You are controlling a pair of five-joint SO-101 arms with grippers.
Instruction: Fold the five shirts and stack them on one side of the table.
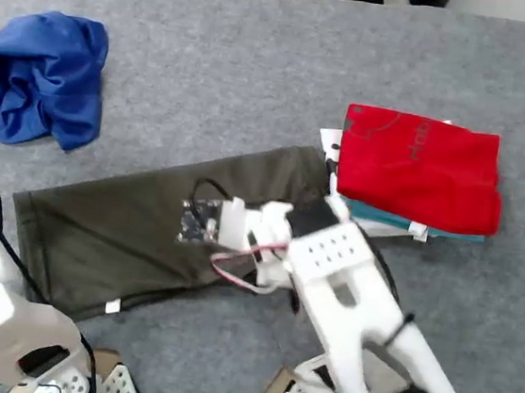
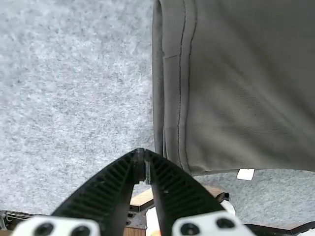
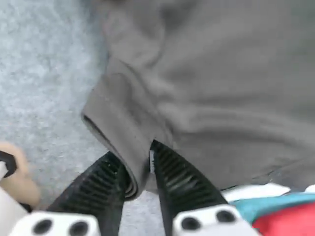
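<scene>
I'm mid-fold on the dark shirt (image 1: pixel 126 228), spread across the middle of the table (image 1: pixel 259 63); the right gripper (image 3: pixel 140 162) has its fingers pinching the shirt's edge; the left gripper (image 2: pixel 144 160) has its fingers pressed together, empty, beside the left hem; next, I judge, carry the pinched edge over.

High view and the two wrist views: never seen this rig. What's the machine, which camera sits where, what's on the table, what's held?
Two small white robot arms sit side by side at a grey table. The high view comes from a fixed camera looking down. Each wrist view comes from a camera on one arm, looking past its black gripper. On the table lie a crumpled blue shirt, an olive shirt spread in the middle, and a folded red shirt topping a stack with teal and white layers beneath. The right gripper is shut on a fold of the olive shirt. The left gripper is shut and empty, beside that shirt's edge.
</scene>
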